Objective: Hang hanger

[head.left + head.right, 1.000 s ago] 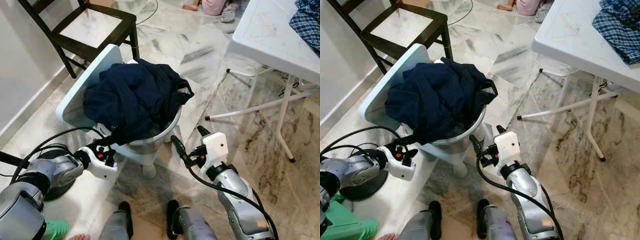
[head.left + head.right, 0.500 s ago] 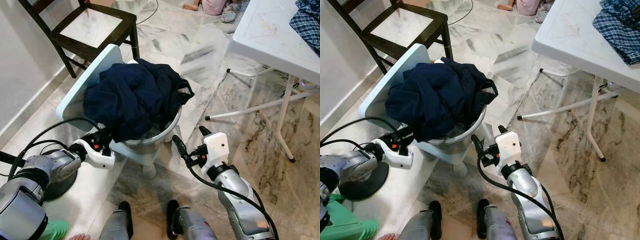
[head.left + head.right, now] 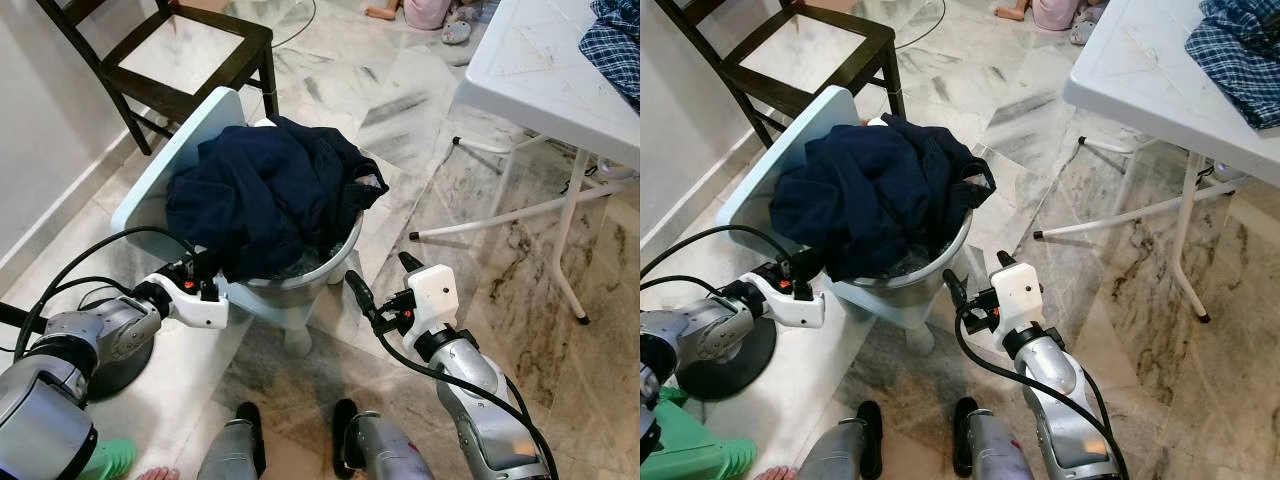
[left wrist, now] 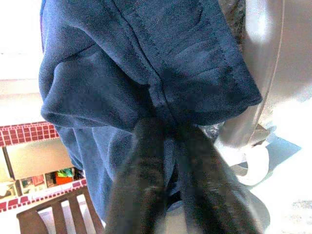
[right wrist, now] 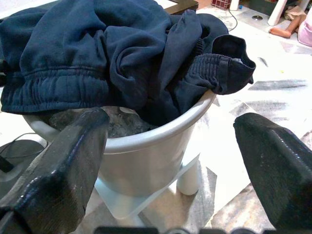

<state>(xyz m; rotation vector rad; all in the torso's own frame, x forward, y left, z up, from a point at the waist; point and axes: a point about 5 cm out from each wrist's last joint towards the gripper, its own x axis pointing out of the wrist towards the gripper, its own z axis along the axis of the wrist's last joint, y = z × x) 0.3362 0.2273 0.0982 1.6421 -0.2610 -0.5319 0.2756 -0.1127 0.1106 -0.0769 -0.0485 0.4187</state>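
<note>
At the tub (image 3: 300, 285) my left gripper (image 3: 207, 270) sits against its near-left rim, fingers pinching a fold of the dark blue garment (image 3: 265, 195) heaped over the top. The cloth hides the tub's inside, and I can't make out any hanger. My right gripper (image 3: 378, 282) hovers just right of the tub, fingers spread wide, touching nothing. The pale backrest of the plastic chair under the tub is at the tub's left and another chair (image 3: 170, 50) stands behind it. Right of the tub is open marble floor (image 3: 460, 250) up to the white table (image 3: 550, 80), cut off at the edge.
</note>
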